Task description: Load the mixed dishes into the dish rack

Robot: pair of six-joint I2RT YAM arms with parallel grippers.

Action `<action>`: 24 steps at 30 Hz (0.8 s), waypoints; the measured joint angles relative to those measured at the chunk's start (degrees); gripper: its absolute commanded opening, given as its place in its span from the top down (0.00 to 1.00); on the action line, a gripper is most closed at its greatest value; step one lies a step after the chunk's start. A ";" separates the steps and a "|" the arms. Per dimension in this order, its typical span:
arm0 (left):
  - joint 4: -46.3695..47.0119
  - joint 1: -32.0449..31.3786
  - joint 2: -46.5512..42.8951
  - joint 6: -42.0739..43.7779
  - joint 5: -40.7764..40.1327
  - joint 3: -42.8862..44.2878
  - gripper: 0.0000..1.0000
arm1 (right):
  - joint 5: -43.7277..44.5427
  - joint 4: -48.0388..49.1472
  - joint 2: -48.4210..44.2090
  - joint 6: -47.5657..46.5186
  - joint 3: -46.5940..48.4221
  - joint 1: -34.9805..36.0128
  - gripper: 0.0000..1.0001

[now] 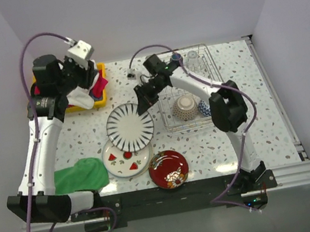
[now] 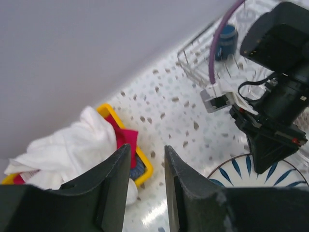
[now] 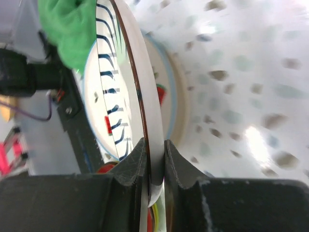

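White speckled tabletop (image 1: pixel 247 129), plain pale walls around it. Striped plate (image 1: pixel 128 129), white with dark radial stripes, sat left of the dish rack (image 1: pixel 208 58), outside it, its near edge overlapping a watermelon plate (image 1: pixel 127 157). Right gripper (image 1: pixel 142 103) was at the striped plate's far right rim. In the right wrist view both fingers were pinched onto that rim, one on each face, so it was clamped on the plate. The same view showed the plate angled away from the watermelon plate behind it, so it looked tipped up; whether any edge rested on the table, could not tell.

Left gripper (image 2: pixel 146 150) was raised over the yellow bin (image 1: pixel 101 98) at the far left corner. Its jaws stood a narrow gap apart with nothing between them. White and pink cloths (image 2: pixel 72 145) were heaped in the bin.

Dish rack was a silver wire basket at the far right of the table. Inside it: dark blue mug (image 1: pixel 176 58) and clear glass (image 1: pixel 193 57) at the far end, side by side; a pale patterned bowl (image 1: pixel 185 107) at the near end, with a blue-white bowl (image 1: pixel 204 108) just beside it, partly hidden by the right arm.

Red floral plate (image 1: pixel 168 169) lay flat near the front edge, just right of the watermelon plate. Green cloth (image 1: pixel 81 176) was bunched at front left, by the left arm.
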 measured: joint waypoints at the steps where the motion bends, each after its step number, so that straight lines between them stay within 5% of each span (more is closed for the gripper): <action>1: 2.01 0.04 0.20 -1.73 -0.39 2.03 0.62 | 2.86 -0.76 -1.79 1.25 0.68 -1.60 1.00; 9: 14.43 0.07 0.31 -8.83 -1.75 -1.92 0.63 | 28.48 -1.97 -18.75 5.55 10.73 -14.47 1.00; 15: 15.85 0.07 0.33 -13.03 -0.44 -9.75 0.63 | 54.05 -1.25 -32.17 3.17 8.94 -14.23 1.00; 24: 18.08 0.07 -1.09 -14.97 0.59 -11.96 0.63 | 74.01 -11.61 -18.29 1.60 17.88 -17.73 1.00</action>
